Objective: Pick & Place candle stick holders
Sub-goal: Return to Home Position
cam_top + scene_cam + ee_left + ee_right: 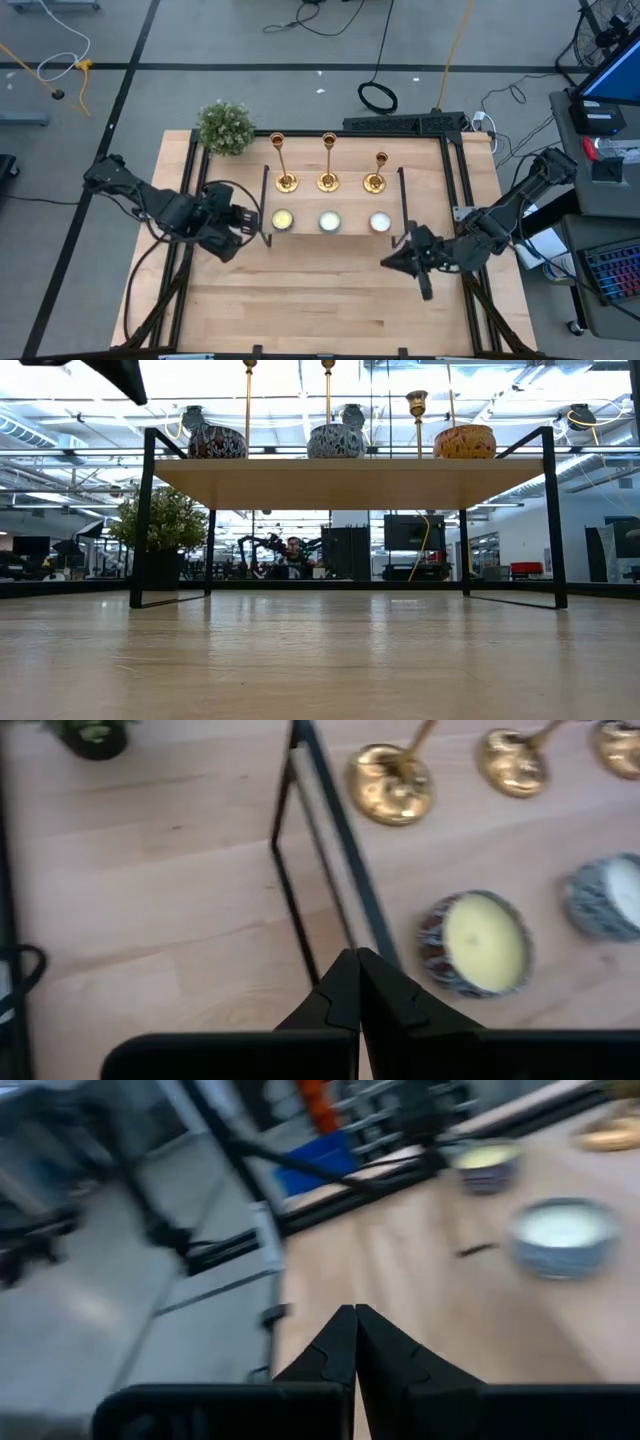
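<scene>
Three gold candle stick holders (283, 165), (328, 163), (377, 172) stand in a row on their round bases on the wooden shelf (305, 200). In the left wrist view their bases (390, 785), (512, 762) show beyond the shelf's black frame. In the low view their stems (327, 395) rise above the shelf top. My left gripper (256, 222) is shut with nothing in it, beside the shelf's left end. My right gripper (388, 262) is also shut on nothing, near the shelf's right front corner. In each wrist view the fingers (357, 970), (355, 1325) are pressed together.
Three candles in patterned tins (282, 220), (329, 222), (380, 222) sit on the shelf in front of the holders. A potted plant (225, 127) stands at the table's far left. The shelf's black wire frame (320, 850) runs close to my left gripper. Bare tabletop (320, 300) lies toward the near edge.
</scene>
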`<move>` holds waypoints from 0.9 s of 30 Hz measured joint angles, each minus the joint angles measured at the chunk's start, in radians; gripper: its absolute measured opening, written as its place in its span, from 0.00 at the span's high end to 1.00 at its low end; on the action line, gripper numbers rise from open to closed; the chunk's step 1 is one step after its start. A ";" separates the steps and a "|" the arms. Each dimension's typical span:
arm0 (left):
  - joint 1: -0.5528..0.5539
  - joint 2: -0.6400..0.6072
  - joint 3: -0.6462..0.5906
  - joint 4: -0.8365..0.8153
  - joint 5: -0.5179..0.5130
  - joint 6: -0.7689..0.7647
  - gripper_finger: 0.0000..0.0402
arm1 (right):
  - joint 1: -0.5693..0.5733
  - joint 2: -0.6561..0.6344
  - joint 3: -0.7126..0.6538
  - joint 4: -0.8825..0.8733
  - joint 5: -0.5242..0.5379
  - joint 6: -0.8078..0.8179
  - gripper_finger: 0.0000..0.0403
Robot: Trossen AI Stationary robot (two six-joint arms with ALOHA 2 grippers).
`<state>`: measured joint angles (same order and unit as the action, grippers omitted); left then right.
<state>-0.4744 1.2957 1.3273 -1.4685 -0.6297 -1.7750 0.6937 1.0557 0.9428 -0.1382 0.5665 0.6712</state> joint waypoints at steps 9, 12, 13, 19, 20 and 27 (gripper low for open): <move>-0.061 0.000 0.000 0.133 -0.033 0.137 1.00 | -0.014 -0.009 0.000 0.253 -0.310 -0.152 1.00; -0.075 0.000 0.000 0.160 -0.048 0.155 1.00 | -0.050 -0.013 0.000 0.297 -0.432 -0.192 1.00; -0.079 0.000 0.000 0.163 -0.052 0.156 1.00 | -0.067 -0.013 0.000 0.300 -0.464 -0.200 1.00; -0.091 -0.002 0.000 0.164 -0.052 0.169 1.00 | -0.199 -0.013 0.000 0.268 -0.568 -0.233 1.00; -0.091 -0.005 0.000 0.164 -0.052 0.177 1.00 | -0.224 -0.013 0.000 0.267 -0.563 -0.244 1.00; -0.093 -0.042 0.000 0.164 -0.044 0.226 1.00 | -0.395 -0.025 0.000 0.222 -0.399 -0.258 1.00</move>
<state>-0.5674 1.2536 1.3273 -1.3045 -0.6739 -1.5492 0.2988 1.0303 0.9428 0.0835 0.1678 0.4127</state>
